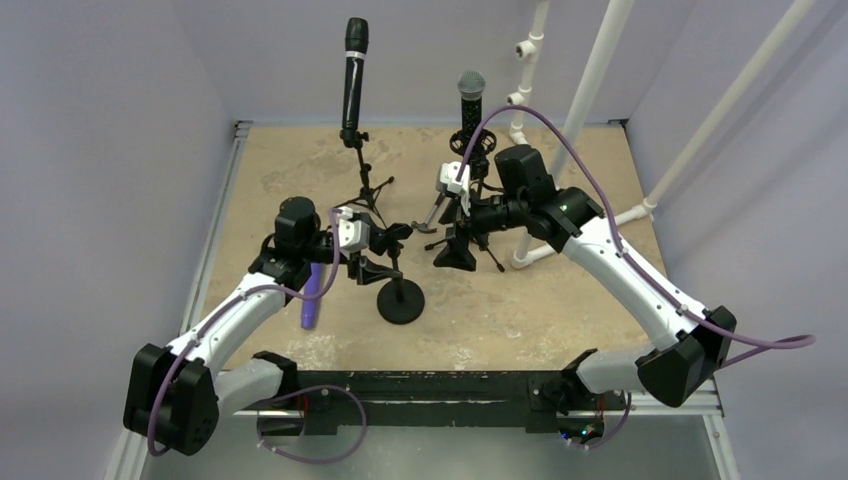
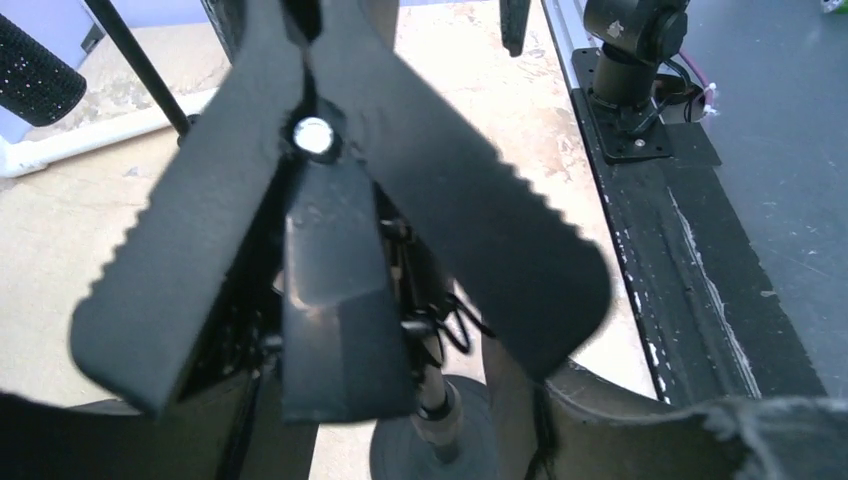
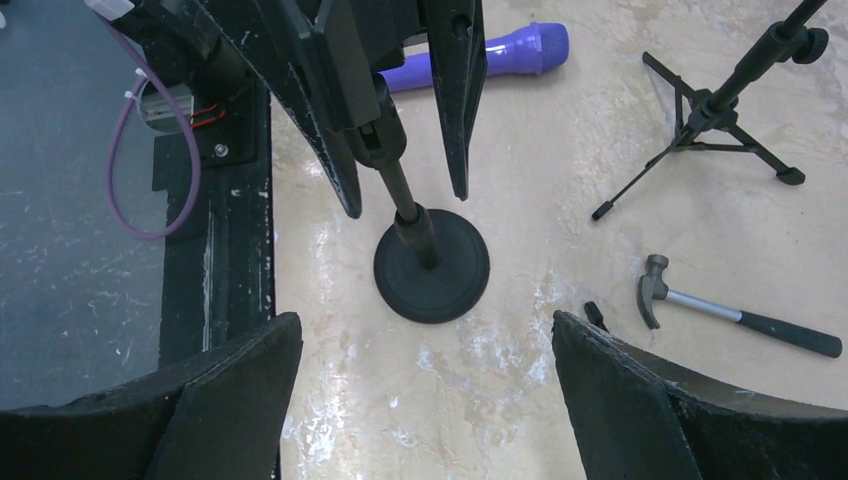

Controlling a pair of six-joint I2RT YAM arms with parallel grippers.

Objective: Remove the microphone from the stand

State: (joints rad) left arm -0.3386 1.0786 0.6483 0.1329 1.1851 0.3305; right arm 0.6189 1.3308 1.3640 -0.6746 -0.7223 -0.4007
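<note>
A purple microphone (image 1: 312, 300) lies flat on the table left of a round-base stand (image 1: 400, 300); it also shows in the right wrist view (image 3: 500, 55). The stand's black spring clip (image 2: 340, 250) holds nothing and fills the left wrist view. My left gripper (image 1: 395, 240) (image 2: 400, 435) is open, with its fingers on either side of the clip's handles. My right gripper (image 1: 455, 255) (image 3: 425, 380) is open and empty, hanging above the table to the right of the stand's base (image 3: 432, 265).
A black microphone (image 1: 355, 70) stands on a tripod stand (image 1: 368, 190) at the back. A grey-headed microphone (image 1: 471, 85) sits in a stand at the back right. A hammer (image 3: 735, 320) lies on the table. White pipes (image 1: 600, 70) rise at the right.
</note>
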